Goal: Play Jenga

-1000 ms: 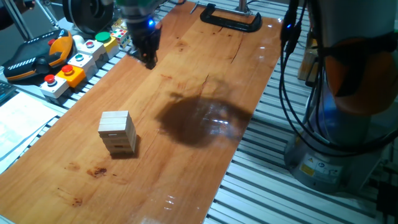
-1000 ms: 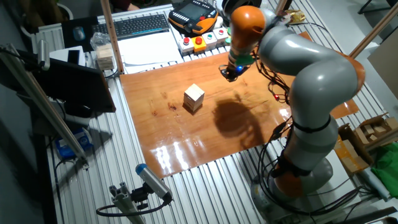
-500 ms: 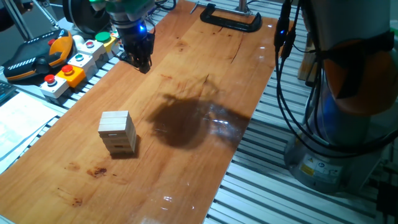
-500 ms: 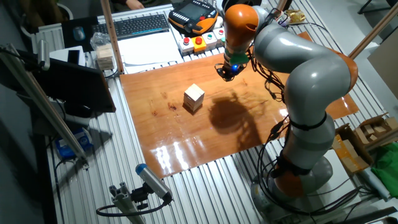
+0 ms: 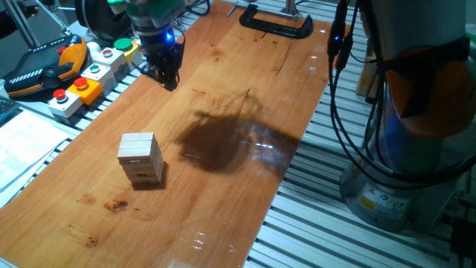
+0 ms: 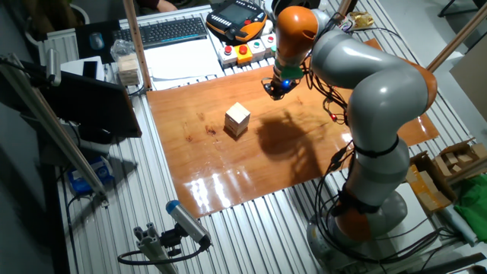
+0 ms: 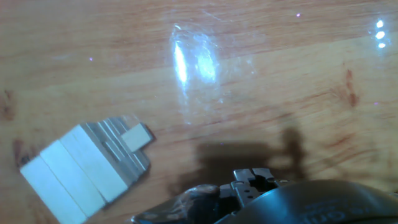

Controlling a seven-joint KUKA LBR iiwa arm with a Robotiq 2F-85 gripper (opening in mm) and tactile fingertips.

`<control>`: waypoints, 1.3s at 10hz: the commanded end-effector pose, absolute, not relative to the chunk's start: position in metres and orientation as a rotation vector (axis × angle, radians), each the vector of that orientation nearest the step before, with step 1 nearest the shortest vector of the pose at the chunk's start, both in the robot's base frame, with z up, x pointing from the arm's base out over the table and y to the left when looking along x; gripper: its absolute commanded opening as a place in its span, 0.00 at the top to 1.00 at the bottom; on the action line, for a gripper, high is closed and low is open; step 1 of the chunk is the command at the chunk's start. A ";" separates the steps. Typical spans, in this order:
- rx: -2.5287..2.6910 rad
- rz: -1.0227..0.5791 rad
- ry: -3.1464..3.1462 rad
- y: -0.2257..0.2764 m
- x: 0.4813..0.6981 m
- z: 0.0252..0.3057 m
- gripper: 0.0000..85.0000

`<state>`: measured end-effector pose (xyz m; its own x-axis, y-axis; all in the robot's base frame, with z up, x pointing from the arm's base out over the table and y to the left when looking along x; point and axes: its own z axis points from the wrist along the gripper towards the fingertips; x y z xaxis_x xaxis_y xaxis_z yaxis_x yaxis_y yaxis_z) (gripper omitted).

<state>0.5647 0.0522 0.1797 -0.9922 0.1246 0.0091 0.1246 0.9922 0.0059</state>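
Gripper (image 5: 165, 74) shifted left toward button boxes (image 5: 82, 82) vs a second ago; barely any change over last half second. Jenga (image 5: 140, 158) unmoved: upright on wooden table (image 5: 245, 89), top layer of three blocks. Tower sits well apart from gripper, nearer the front table edge. Hand view: tower (image 7: 87, 169) lower left, one block protruding. Jaw opening: cannot tell. Nothing held.

Grey, rounded arm (image 6: 380, 84) with orange joint bands — black cables alongside, blue light above the dark tool (image 5: 165, 71)
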 end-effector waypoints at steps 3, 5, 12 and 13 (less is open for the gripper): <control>-0.203 -0.001 -3.123 0.054 0.566 0.171 0.99; -0.205 0.000 -3.111 0.054 0.567 0.169 0.99; -0.198 -0.015 -3.121 0.054 0.567 0.169 0.99; -0.203 -0.001 -3.120 0.054 0.567 0.169 0.99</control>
